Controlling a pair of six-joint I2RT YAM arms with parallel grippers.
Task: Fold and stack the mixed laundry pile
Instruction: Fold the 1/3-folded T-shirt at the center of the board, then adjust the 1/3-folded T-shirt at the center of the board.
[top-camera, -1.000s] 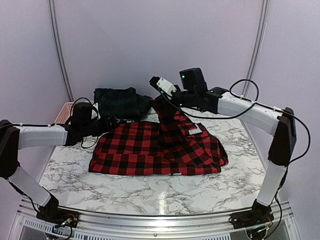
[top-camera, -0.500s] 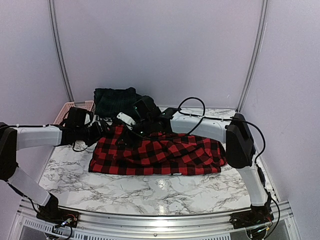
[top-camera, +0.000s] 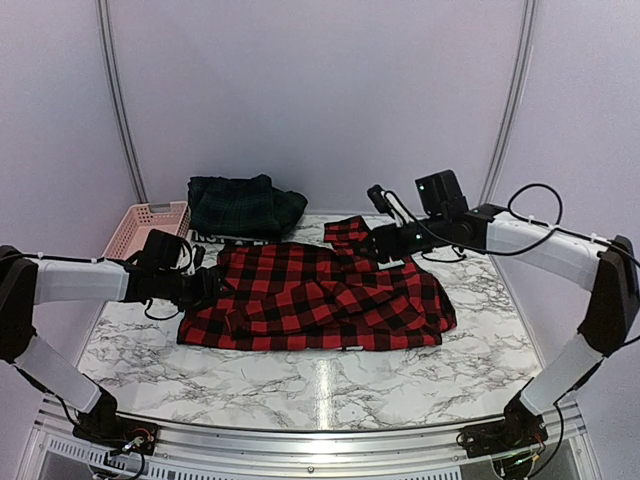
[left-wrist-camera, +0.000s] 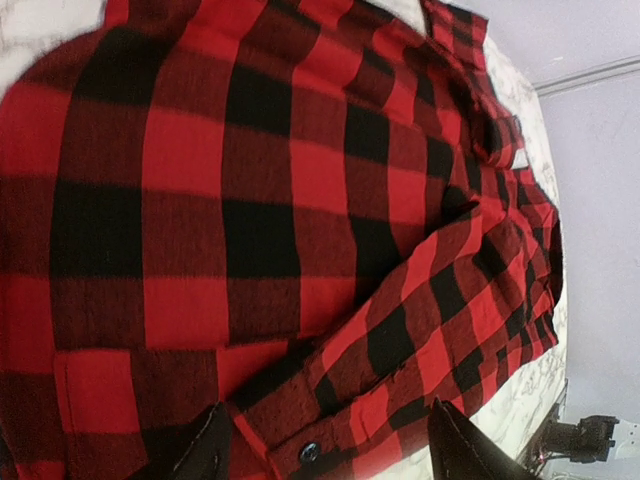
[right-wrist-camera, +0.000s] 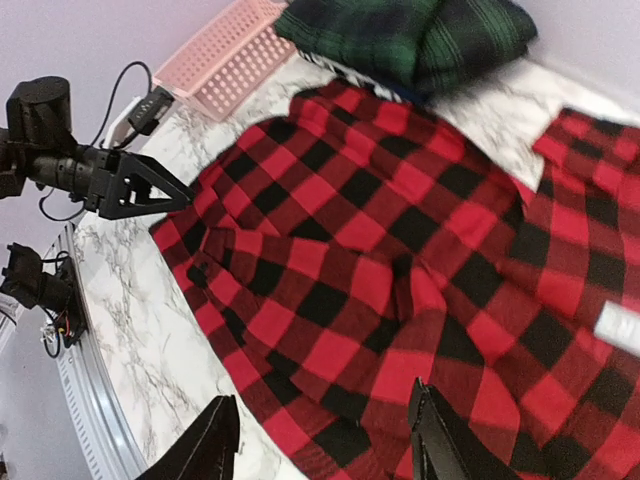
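The white marbled table (top-camera: 300, 385) is bare along its near edge in front of you; beyond that strip the red-and-black checked shirt (top-camera: 300, 305) lies spread across the middle. Compare it with the frame one second ago: the portion then held up at the far side has been brought down, and the shirt is now flat, with a sleeve reaching out past its far edge, right of centre. Check the left gripper (top-camera: 210, 290) next. It sits low at the shirt's left edge, slightly nearer to you than before. Its fingers are spread, and the left wrist view shows the buttoned hem between them, with no pinch on the cloth. The right gripper (top-camera: 380, 245) has withdrawn to the right. Half a second ago that arm reached across the shirt toward the left arm; it now hovers over the shirt's far right part beside that sleeve, fingers apart and carrying nothing. Farther back, the dark green plaid piece (top-camera: 242, 205) is bunched at the far left of the table, in the same place as before. The pink perforated basket (top-camera: 145, 225) stands just to its left.
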